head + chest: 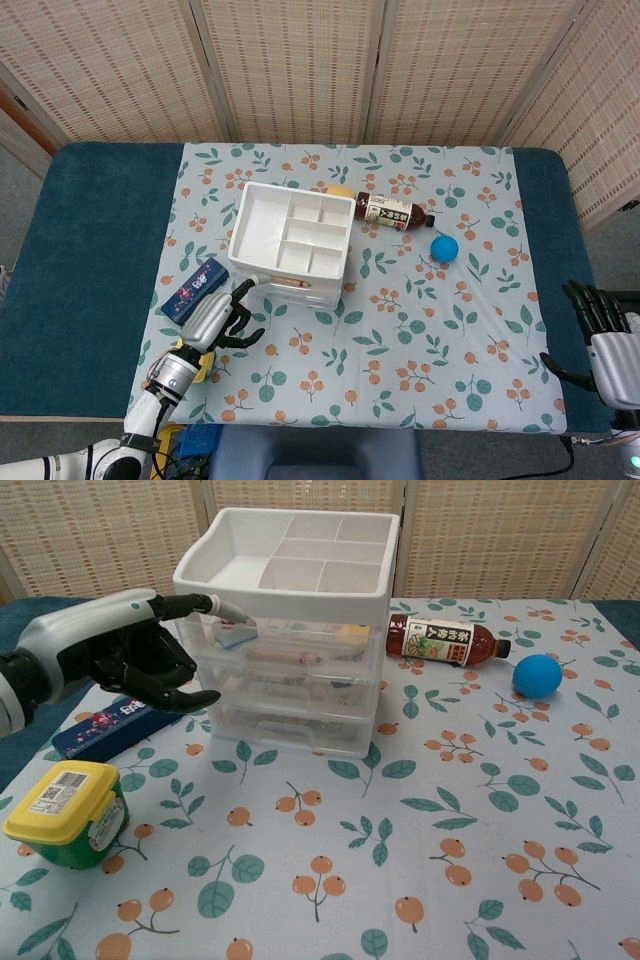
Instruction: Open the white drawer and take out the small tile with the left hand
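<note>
White plastic is what the left hand [120, 655] has to work on: the drawer unit [290, 630] stands on the flowered cloth [420, 820] with a divided tray on top and clear-fronted drawers stacked under it, all of them closed as far as the chest view shows. The left hand holds nothing; one finger [205, 606] stretches toward the left end of the top drawer front, its tip at or just beside the plastic, while the others curl loosely below. Through that clear front, close to the fingertip, sits a small pale piece with a blue edge [236, 633], which I take to be the tile, though it is too small to be sure. To do this step well, the fingertip should hook the drawer's lip or handle rather than push on the flat face, and the pull should run straight out toward the robot, since a sideways tug at one corner would likely jam the drawer or drag the light unit across the cloth. A slow, even pull seems wise. The blue box [115, 723] and the yellow-lidded jar [65, 810] lie just beside the arm's path, so the wrist should stay high. The bottle [440, 640] and the blue ball [538, 674] are close together on the far side. The right hand [605, 335] rests off at the table's edge, fingers spread, holding nothing
</note>
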